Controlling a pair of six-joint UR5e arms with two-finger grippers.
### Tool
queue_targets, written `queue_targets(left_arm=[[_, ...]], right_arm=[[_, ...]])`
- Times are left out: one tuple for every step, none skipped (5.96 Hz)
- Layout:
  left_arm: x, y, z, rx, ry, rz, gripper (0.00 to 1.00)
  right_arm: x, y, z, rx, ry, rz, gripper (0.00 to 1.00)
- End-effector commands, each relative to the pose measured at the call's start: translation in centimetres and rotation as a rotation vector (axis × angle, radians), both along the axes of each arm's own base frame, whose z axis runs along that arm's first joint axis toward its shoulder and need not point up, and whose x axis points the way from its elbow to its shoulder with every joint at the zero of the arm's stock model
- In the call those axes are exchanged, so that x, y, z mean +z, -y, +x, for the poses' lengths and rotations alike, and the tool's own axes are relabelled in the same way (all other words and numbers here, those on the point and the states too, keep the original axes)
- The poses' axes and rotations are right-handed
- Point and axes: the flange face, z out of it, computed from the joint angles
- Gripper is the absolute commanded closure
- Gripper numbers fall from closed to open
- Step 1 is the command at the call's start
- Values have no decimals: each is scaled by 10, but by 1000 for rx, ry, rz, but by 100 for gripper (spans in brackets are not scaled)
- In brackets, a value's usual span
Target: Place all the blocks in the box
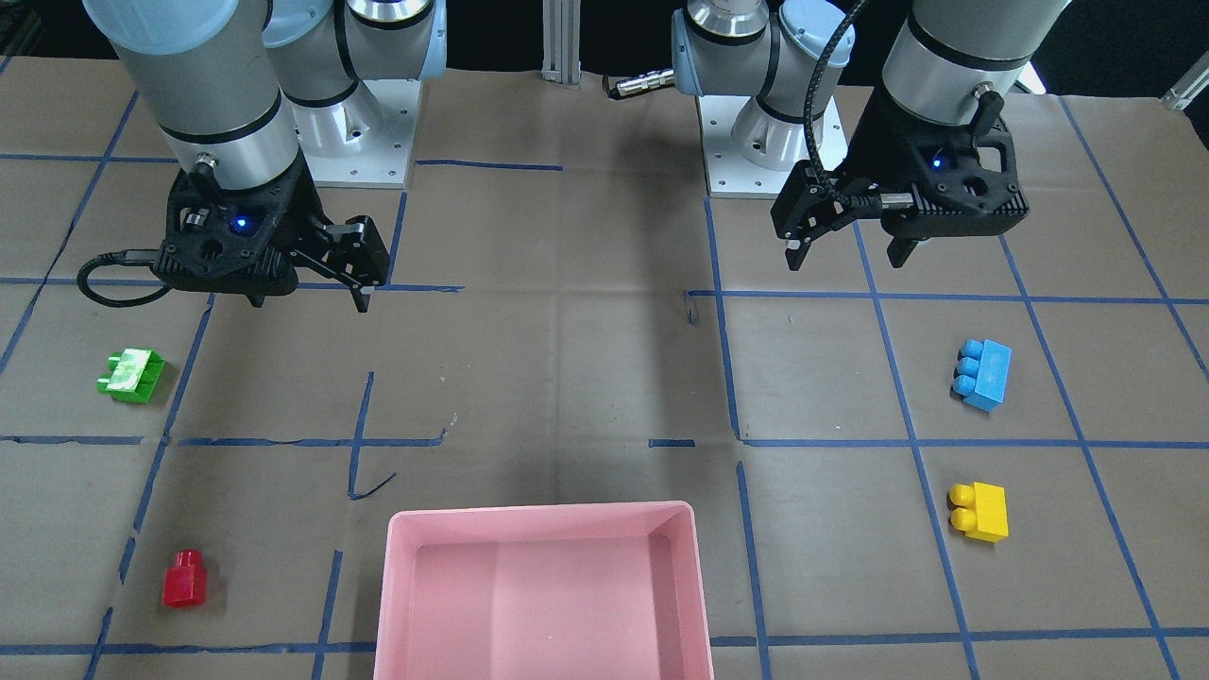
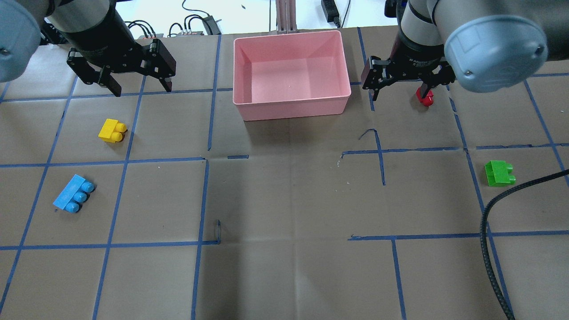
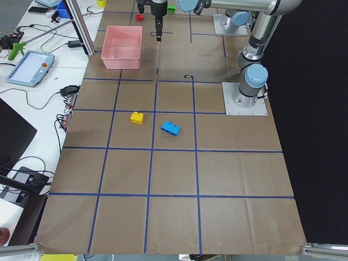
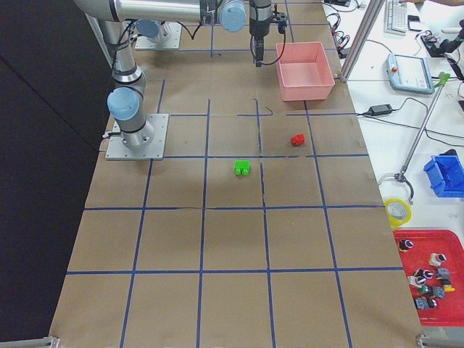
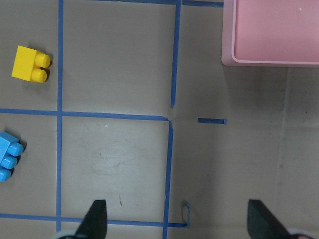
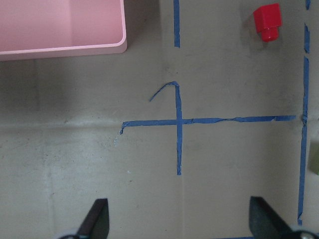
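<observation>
Front view: the left gripper [image 1: 847, 257] and right gripper [image 1: 309, 302] are both being held spread wide, gripping nothing, above the table [image 1: 567, 378]. Overhead: the green brick [image 2: 500, 173], blue brick [image 2: 73, 194], yellow brick [image 2: 112, 131] and red brick [image 2: 426, 98] are all being seen lying outside the pink tray [image 2: 291, 113], well apart.

- bench [image 2: 289, 275] covered in brown paper, with a blue tape [image 2: 155, 159] grid
- teach pendant [image 3: 30, 67] off to the side
- red parts tray [image 4: 449, 243], blue bin [image 4: 444, 174], yellow tape roll [image 4: 397, 211]
</observation>
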Motion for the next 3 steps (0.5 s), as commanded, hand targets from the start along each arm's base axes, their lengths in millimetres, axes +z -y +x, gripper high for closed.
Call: queue_targets(left_arm=[[0,0,-1,0,-6,1,1],[-2,2,0,0,-5,5,1],[-3,2,0,1,-5,6,1]], right_arm=[[7,-1,0,0,2,-12,0],[7,-1,0,-1,2,-13,0],[9,-1,0,-1,3,-16,0]])
